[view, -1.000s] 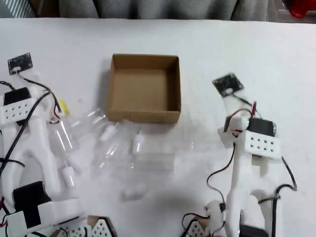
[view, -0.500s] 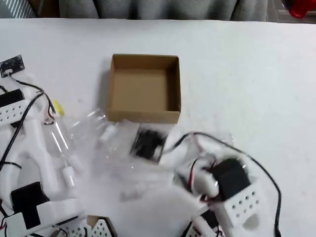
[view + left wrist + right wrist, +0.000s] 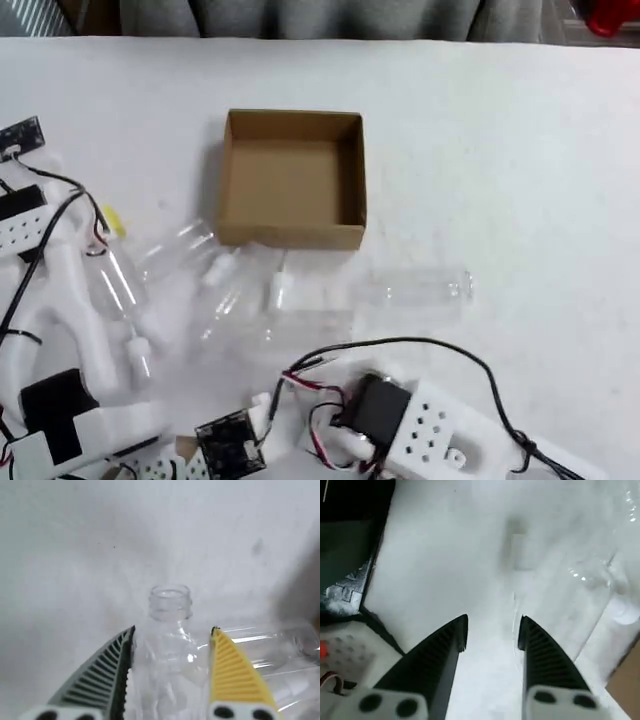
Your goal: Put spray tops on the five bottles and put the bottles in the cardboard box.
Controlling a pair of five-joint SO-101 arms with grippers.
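My left gripper is shut on a clear bottle, its grey and yellow fingers pressed to the shoulders below the open, capless neck. From above, that bottle lies at the table's left, beside the left arm. Several more clear bottles and white spray tops lie scattered in front of the cardboard box. Another spray top rests near the held bottle's base. My right gripper hovers open over a white spray top, with clear bottles off to one side of it.
The right arm lies low along the table's front edge, its wires looping above it. The box stands open at the table's middle, with bare tabletop behind it and to its right. A box corner shows at the right wrist view's edge.
The right arm swung from upright at the right down and leftward to the front edge. The left arm shifted slightly left with its bottle.
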